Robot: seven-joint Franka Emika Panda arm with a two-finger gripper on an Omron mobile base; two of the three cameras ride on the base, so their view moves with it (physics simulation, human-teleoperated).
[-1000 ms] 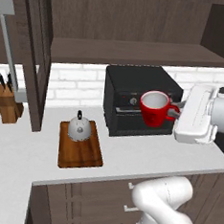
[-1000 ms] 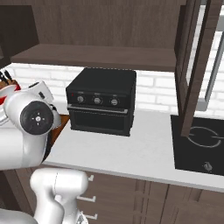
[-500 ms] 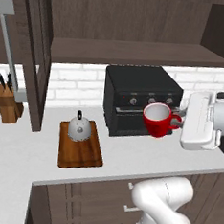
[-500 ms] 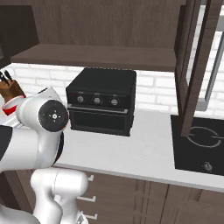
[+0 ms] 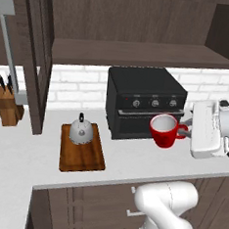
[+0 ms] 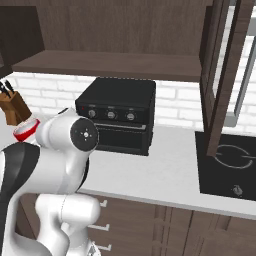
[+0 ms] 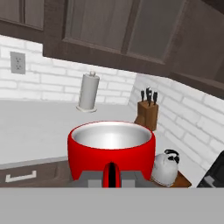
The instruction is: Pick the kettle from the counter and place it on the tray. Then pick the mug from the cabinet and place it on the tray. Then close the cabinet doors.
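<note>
The red mug [image 5: 163,130] hangs in the air in front of the black oven, held by its side handle in my shut gripper [image 5: 184,132]. In the hand view the mug [image 7: 111,146] sits upright right above the fingertips, with my gripper [image 7: 111,176] shut on its handle. The silver kettle [image 5: 80,130] stands on the back part of the brown wooden tray [image 5: 83,155], well left of the mug. The kettle [image 7: 165,166] also shows just beyond the mug. The cabinet shelf [image 5: 141,54] above is bare. One cabinet door [image 5: 37,55] stands open on the left, another cabinet door [image 6: 220,75] on the right.
A black oven [image 5: 144,102] stands on the counter [image 5: 14,157] right behind the mug. A knife block [image 5: 7,106] is at the far left, a paper towel roll [image 7: 89,92] farther off. A black stovetop [image 6: 230,165] lies right of the oven.
My gripper has come down and a little to the right with the mug, from the level of the oven's top to its lower front. The kettle and tray have stayed put.
</note>
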